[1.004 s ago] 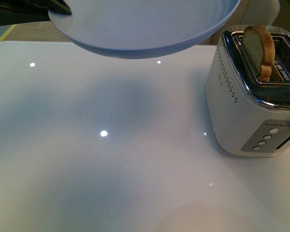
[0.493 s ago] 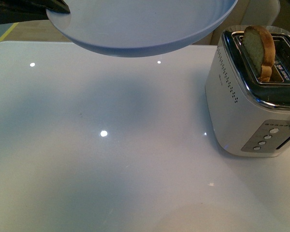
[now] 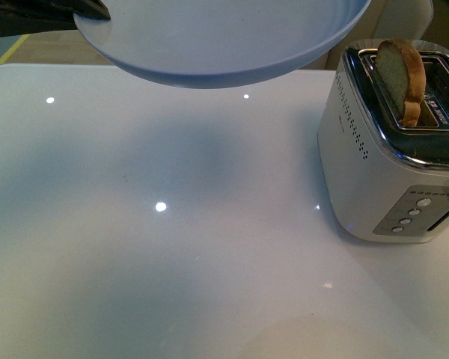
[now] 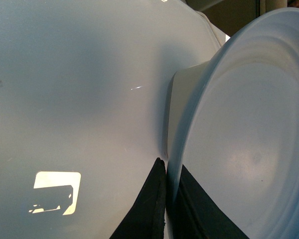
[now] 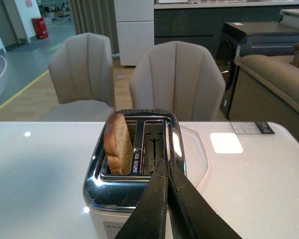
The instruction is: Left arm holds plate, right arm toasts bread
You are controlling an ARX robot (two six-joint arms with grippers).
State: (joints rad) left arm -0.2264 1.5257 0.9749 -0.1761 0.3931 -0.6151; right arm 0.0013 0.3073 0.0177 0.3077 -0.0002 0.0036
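The pale blue plate (image 3: pixel 224 37) hangs in the air at the top of the front view, above the white table. My left gripper (image 4: pixel 169 172) is shut on the plate's rim (image 4: pixel 175 149); only its black tip (image 3: pixel 90 9) shows in the front view, at the plate's left edge. The bread (image 3: pixel 400 71) stands upright in the left slot of the white and chrome toaster (image 3: pixel 374 172) at the right, sticking up out of it. It also shows in the right wrist view (image 5: pixel 118 144). My right gripper (image 5: pixel 165 164) is shut and empty, held well above and in front of the toaster.
The white glossy table (image 3: pixel 157 239) spreads below the plate. The toaster's buttons (image 3: pixel 410 215) face the front. Two beige chairs (image 5: pixel 177 79) stand behind the table, with a sofa (image 5: pixel 274 84) at the far right.
The plate has shifted very slightly; nothing else has visibly moved.
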